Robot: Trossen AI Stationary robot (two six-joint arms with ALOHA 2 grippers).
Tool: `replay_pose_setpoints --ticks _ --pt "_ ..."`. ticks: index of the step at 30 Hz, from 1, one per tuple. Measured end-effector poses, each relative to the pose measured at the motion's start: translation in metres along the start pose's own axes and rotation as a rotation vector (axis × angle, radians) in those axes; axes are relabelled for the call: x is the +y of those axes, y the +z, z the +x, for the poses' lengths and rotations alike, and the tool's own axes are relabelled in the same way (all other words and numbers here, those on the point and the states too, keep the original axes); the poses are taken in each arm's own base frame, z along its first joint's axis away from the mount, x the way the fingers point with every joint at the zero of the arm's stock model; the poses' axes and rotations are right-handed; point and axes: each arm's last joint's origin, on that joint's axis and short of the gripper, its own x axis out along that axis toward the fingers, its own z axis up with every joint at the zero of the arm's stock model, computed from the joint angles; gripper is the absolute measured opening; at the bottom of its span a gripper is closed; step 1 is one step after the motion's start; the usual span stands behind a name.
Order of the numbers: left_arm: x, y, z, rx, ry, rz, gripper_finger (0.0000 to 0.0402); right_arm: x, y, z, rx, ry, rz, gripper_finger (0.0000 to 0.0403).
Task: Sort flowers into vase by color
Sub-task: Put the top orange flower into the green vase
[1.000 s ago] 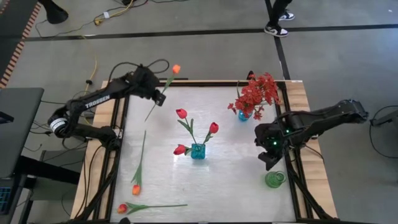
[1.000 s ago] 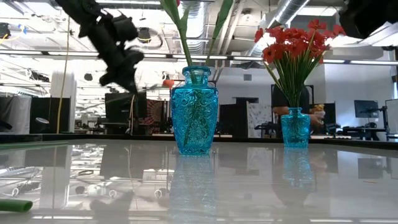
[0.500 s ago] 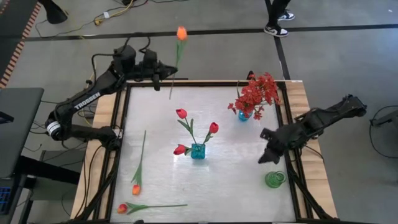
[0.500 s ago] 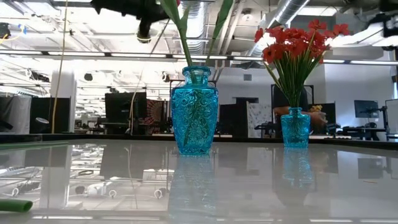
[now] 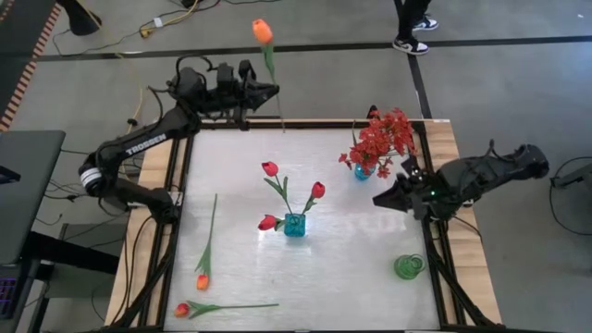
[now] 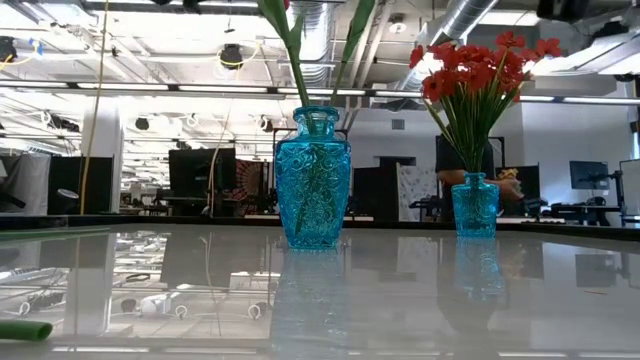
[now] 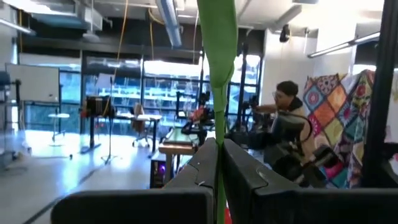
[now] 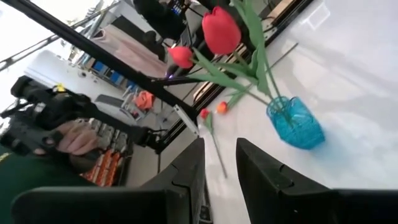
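Your left gripper [image 5: 268,92] is pinching an orange tulip [image 5: 263,30] by its thin green stem, up beyond the far edge of the table [image 5: 351,268], well apart from the blue glass vase [image 5: 294,225] at centre. In the left wrist view the bud is cut off; only stem is showing between the closed fingers [image 7: 199,168]. Your right gripper [image 5: 381,199] is hovering right of that embossed vase, fingers narrowly parted, holding nothing. Two more tulips [image 5: 201,280] are lying near-left of it.
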Motion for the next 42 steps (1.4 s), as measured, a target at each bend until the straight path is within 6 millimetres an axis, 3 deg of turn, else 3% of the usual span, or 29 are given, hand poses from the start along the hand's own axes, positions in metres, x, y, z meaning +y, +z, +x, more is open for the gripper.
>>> replay_pose_setpoints --ticks 6,12,18,30,36,42 --pt "0.001 0.005 0.044 0.006 -0.166 -0.032 0.0000 -0.002 0.003 0.000 -0.021 -0.017 -0.068 0.0118" --pt "-0.019 -0.008 0.098 0.016 -0.344 -0.060 0.0000 -0.004 0.005 -0.003 -0.030 -0.031 -0.165 0.0118" --pt "-0.042 -0.018 0.131 0.083 -0.401 -0.064 0.0000 -0.012 0.008 -0.002 -0.039 -0.097 -0.235 0.0118" --pt "-0.089 -0.022 0.148 0.113 -0.267 -0.050 0.0000 -0.011 0.010 -0.002 -0.016 -0.066 -0.400 0.0118" --pt "-0.125 -0.019 0.150 0.104 -0.347 -0.080 0.0000 -0.006 0.009 -0.002 0.023 0.037 -0.372 0.0118" --pt "-0.162 0.004 0.137 0.064 -0.479 -0.074 0.0000 -0.001 0.006 -0.002 0.002 0.038 -0.341 0.0118"
